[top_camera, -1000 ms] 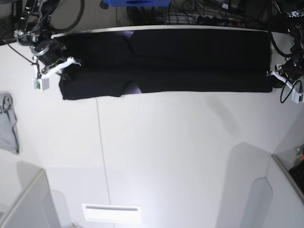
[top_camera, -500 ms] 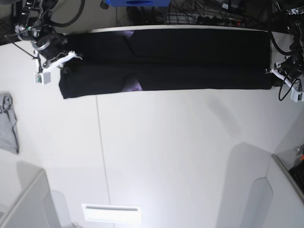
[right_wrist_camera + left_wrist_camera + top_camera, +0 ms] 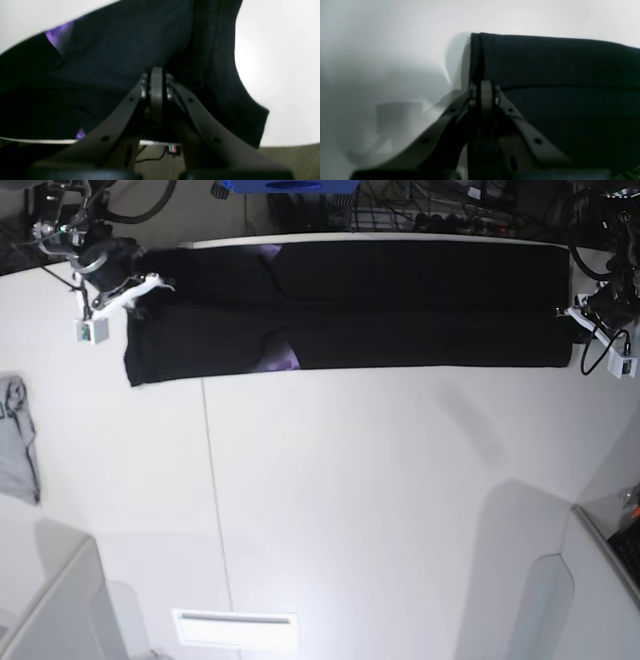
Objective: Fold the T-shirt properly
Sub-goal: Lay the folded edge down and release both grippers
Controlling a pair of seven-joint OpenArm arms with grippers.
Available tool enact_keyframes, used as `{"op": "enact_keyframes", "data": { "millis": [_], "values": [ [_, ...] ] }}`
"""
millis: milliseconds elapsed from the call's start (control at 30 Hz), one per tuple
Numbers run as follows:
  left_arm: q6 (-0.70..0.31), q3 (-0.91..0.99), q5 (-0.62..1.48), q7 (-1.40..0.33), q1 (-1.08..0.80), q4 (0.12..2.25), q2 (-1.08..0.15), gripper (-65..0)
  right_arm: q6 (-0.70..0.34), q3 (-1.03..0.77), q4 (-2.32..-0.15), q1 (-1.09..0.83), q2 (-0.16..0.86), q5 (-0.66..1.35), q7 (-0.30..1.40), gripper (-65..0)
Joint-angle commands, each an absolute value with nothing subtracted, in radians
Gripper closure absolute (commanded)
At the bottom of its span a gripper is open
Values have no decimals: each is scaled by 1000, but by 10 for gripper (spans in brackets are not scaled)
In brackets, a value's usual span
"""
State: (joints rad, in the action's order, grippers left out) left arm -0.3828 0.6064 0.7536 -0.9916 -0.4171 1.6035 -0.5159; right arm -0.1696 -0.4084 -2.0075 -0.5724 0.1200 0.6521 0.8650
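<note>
Up top on table [image 3: 350,500]: T-shirt [image 3: 400,310], long black strip
My left gripper [image 3: 572,316]: pinching its hem
My right gripper [image 3: 150,285]: pinching the other end

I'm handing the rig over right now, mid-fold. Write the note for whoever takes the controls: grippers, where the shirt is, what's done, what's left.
Left gripper: shut on the T-shirt, pinching its edge at one end of the band.
Right gripper: shut on the T-shirt at the other end, near a bit of purple print.
T-shirt: stretched as a long black band along the far edge of the table, a fold line running its length.
Done: lengthwise fold.
Left: release, then probably fold the ends across to finish.
Small grey garment: apart, untouched.
</note>
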Motion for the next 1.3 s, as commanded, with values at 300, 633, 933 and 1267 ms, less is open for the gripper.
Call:
{"op": "enact_keyframes", "data": {
  "millis": [300, 633, 933, 1267],
  "values": [
    [-384, 616, 759, -978, -464, 1620, -533, 0, -176, -415, -2017, -584, 130, 654, 846, 0],
    [-384, 616, 759, -978, -475, 1620, -533, 0, -171, -415, -1995, -582, 134, 654, 846, 0],
    [-380, 615, 759, -978, -495, 1620, -532, 0, -170, -415, -1995, -582, 137, 653, 848, 0],
    [-378, 615, 759, -978, -503, 1620, -532, 0, -170, -415, -1995, -582, 133, 653, 854, 0]
  ]
}}
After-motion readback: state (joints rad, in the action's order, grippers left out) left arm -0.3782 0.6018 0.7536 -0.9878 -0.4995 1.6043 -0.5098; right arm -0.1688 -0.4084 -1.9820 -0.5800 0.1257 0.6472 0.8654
